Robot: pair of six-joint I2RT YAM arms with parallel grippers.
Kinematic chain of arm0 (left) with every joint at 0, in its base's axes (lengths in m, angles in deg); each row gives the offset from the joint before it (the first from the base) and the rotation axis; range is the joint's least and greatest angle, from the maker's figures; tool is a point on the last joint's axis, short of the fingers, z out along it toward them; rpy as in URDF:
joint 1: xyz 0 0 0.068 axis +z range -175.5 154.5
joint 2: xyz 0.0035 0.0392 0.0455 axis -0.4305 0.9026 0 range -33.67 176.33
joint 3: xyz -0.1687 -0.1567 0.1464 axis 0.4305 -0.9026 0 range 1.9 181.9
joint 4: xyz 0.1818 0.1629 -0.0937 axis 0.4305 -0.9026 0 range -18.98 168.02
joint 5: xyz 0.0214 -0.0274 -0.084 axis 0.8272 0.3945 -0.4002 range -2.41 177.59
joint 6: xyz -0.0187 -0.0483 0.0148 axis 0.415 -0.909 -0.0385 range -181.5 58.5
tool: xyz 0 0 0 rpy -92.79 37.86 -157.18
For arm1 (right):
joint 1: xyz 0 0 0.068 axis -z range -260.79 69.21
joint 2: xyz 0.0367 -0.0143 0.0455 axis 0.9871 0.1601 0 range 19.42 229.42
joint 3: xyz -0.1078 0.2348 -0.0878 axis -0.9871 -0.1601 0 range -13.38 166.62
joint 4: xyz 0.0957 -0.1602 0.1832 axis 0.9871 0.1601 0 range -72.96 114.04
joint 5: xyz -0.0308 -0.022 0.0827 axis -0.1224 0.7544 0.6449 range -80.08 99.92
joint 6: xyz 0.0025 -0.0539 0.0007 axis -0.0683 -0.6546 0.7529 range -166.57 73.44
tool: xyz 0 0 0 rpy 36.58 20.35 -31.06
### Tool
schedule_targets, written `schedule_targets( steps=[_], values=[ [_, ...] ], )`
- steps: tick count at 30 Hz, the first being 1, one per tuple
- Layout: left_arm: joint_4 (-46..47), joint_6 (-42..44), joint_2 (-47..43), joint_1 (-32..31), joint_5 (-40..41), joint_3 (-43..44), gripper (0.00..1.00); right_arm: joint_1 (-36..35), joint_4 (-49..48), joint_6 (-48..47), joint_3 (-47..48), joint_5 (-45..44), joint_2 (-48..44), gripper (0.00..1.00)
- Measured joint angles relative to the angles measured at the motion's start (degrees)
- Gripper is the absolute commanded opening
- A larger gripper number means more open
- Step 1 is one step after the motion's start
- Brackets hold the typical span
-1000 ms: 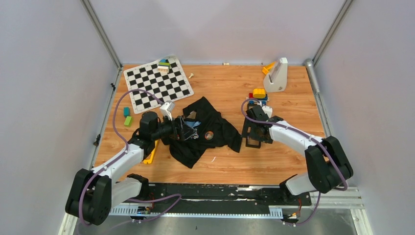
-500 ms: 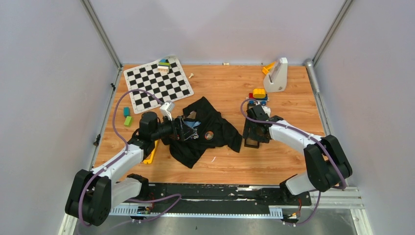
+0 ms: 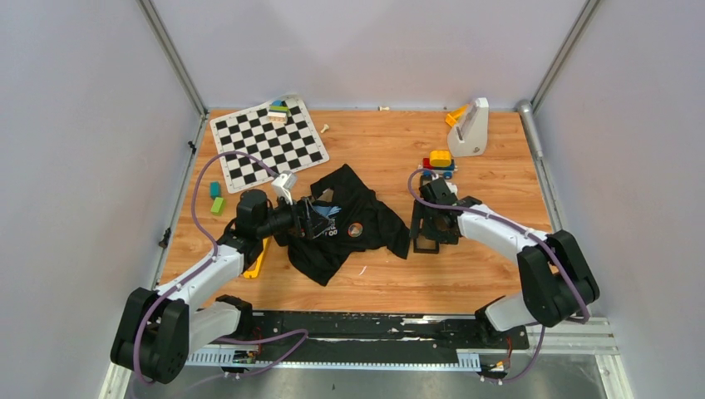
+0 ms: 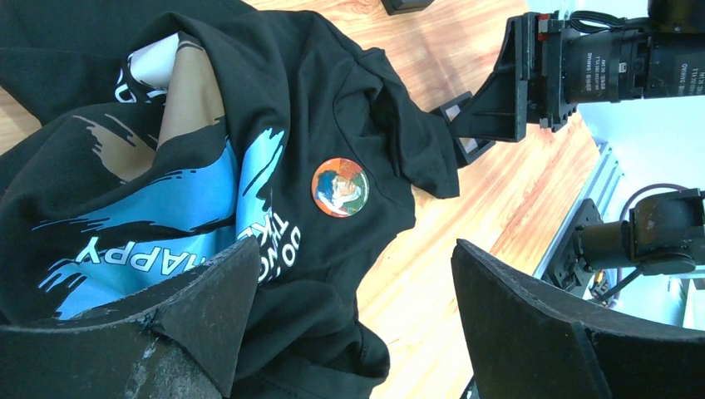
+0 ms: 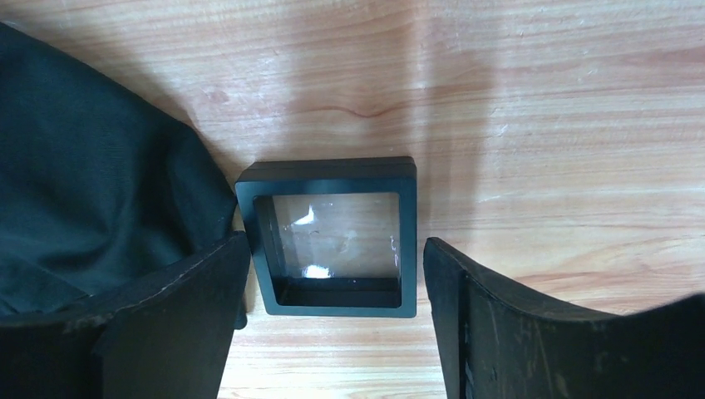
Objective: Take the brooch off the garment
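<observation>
The garment (image 3: 374, 220) lies crumpled on the wooden table (image 3: 391, 158), and the brooch (image 4: 340, 187) is still pinned to it. The brooch is a round coppery disc just beside the white lettering, near the garment's middle in the top view. The left gripper (image 3: 313, 219) is over the garment's left part, by the light-blue graphic, its jaws spread wide and pinching nothing. I cannot tell whether one finger (image 4: 166, 332) rests on the cloth. The right gripper (image 3: 428, 231) hangs just off the garment's right edge, its jaws also wide apart. They straddle a black square frame (image 5: 332, 170) that lies flat just beside the garment's hem. The brooch sits between the two grippers, apart from both.
</observation>
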Motion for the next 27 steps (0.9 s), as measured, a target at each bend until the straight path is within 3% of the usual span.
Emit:
schedule_targets(
  steps=[4,8,17,27],
  values=[
    [0.0,0.0,0.0,0.0,0.0,0.0,0.92,0.0,0.4,-0.2,0.0,0.0,1.0,0.86],
    [0.0,0.0,0.0,0.0,0.0,0.0,0.92,0.0,0.4,-0.4,0.0,0.1,1.2,0.85],
    [0.0,0.0,0.0,0.0,-0.4,0.0,0.91,0.0,0.7,-1.6,1.1,0.6,3.8,0.65],
    [1.2,-1.8,0.1,0.0,-2.4,-0.1,0.91,0.2,2.3,-1.6,1.4,5.4,-3.3,0.60]
  ],
)
